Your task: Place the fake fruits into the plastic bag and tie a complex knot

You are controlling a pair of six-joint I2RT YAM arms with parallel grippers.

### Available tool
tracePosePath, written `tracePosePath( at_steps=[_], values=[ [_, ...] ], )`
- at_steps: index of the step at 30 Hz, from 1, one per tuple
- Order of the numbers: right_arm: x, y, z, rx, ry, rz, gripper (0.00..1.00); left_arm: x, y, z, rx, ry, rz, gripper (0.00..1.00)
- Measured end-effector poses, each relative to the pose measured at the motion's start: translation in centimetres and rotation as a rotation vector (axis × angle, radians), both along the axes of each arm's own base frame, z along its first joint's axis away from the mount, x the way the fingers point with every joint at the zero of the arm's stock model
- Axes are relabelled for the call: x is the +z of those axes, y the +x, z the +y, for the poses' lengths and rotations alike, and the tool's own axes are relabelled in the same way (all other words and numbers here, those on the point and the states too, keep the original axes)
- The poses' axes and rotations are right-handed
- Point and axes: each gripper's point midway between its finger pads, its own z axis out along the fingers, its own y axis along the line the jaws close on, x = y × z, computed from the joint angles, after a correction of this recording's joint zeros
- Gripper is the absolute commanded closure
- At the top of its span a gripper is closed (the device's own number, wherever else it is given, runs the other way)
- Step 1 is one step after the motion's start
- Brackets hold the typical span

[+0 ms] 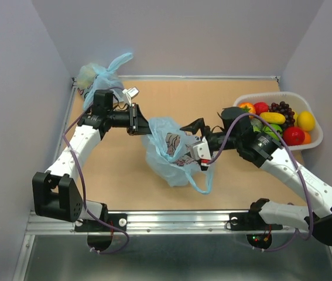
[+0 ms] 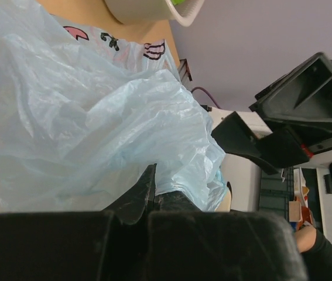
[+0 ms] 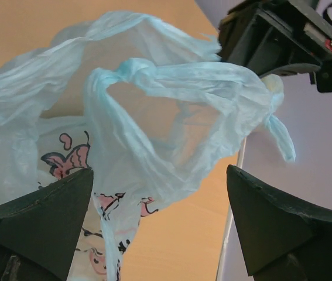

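Light-blue plastic bag (image 1: 168, 153) pinched at centre frame

Left gripper (image 1: 140, 121) clamps the plastic bag's rim as it sits mid-tabletop (image 1: 119, 175). Right gripper (image 3: 160, 172) stands wide open, a loop handle between its fingers. Fake fruits (image 1: 277, 119) fill a white basket (image 1: 297, 96) at upper right.

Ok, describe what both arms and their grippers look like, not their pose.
The left arm and right arm share white shells, black joints and black bases, each trailed by a purple cable. The left gripper and right gripper have black tapered fingers; the right's white body carries a small red mark.
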Motion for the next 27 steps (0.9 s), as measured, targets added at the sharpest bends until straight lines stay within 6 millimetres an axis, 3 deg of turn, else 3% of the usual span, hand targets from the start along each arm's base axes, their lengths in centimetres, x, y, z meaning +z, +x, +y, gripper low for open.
tracePosePath(
  at_steps=[6,10,11,14,15,17,18,21,27],
  values=[
    [-4.5,-2.0,0.3,0.106,-0.055,-0.067,0.0,0.0,-0.1,0.0,-0.005,-0.001,0.002,1.0],
    [-6.0,-2.3,1.6,0.136,-0.046,-0.1,0.05,0.0,-0.1,0.0,-0.007,-0.002,0.003,1.0],
    [-5.8,-2.0,2.0,0.133,-0.037,-0.11,0.17,0.0,-0.1,0.0,-0.007,-0.002,0.002,1.0],
    [-5.1,-0.4,3.1,0.091,0.003,-0.132,0.4,0.0,-0.1,0.0,-0.011,0.002,-0.013,1.0],
    [-5.0,0.1,3.4,0.064,0.018,-0.12,0.58,0.0,-0.1,0.1,-0.013,0.007,-0.022,1.0],
    [-4.6,1.5,4.0,0.006,0.045,-0.101,0.77,-0.1,0.0,0.2,-0.015,0.021,-0.043,1.0],
    [-4.4,2.2,4.1,-0.052,0.059,-0.035,0.99,-0.2,0.0,0.2,-0.018,0.029,-0.064,1.0],
    [-1.2,4.6,5.1,-0.179,0.136,0.066,1.0,-0.1,0.4,0.5,-0.029,0.065,-0.156,1.0],
    [9.8,6.9,5.3,-0.304,0.392,0.346,0.99,0.0,1.4,1.4,-0.085,0.166,-0.42,1.0]
  ],
)
